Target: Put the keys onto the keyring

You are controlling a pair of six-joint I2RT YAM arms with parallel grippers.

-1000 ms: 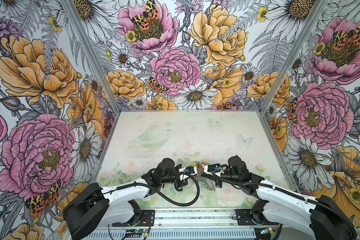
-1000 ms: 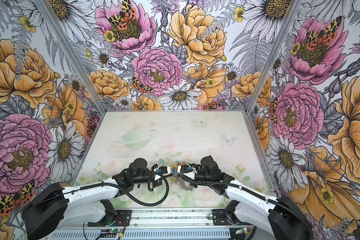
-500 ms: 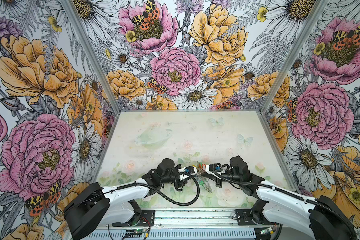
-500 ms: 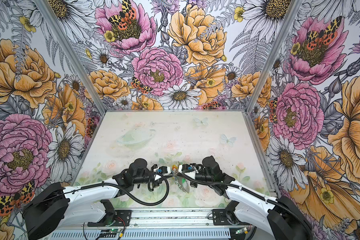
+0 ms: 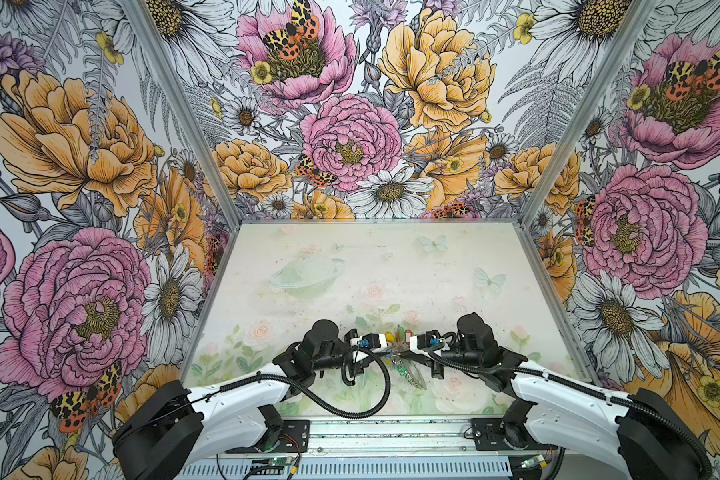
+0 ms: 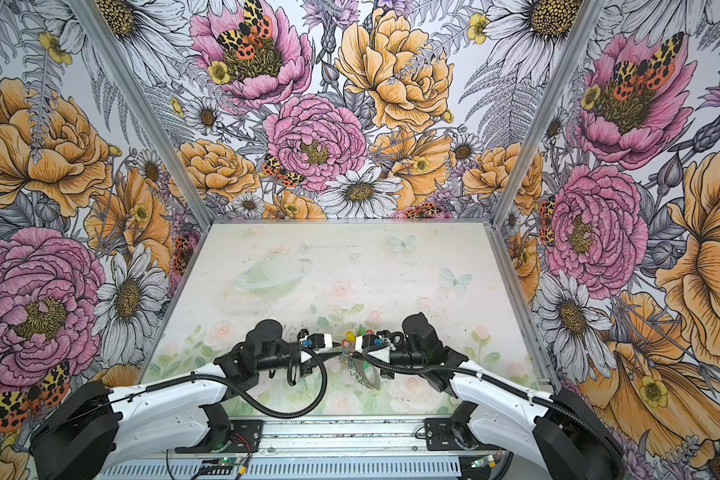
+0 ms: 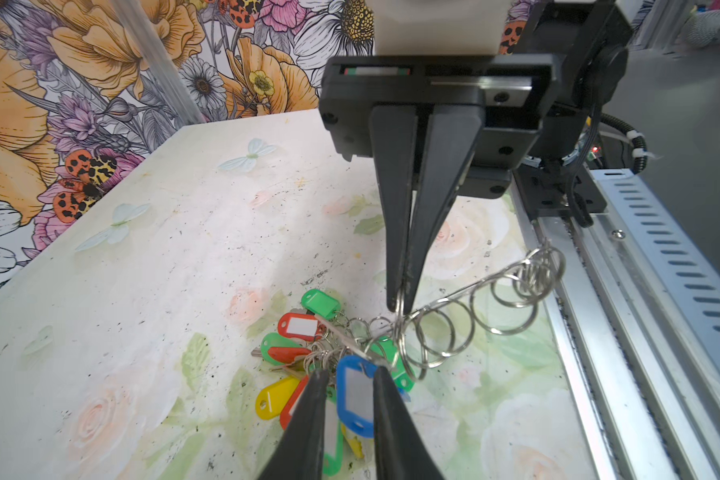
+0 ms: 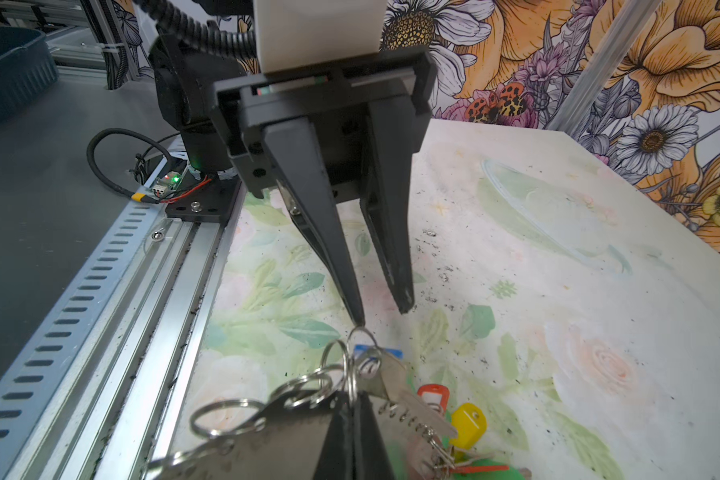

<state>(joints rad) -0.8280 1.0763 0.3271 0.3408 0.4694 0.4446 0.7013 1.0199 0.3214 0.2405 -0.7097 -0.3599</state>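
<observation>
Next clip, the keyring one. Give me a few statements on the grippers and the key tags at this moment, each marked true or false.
1. The right gripper is shut on a silver ring at the edge of the keyring. True.
2. The left gripper is clamped tight. False: its jaws stand apart, with nothing between the tips.
3. The keys lie at the far end of the table. False: in both top views they are near the front edge, between the two grippers.
4. In the left wrist view, a blue tag shows between the left gripper's fingers. True.
</observation>
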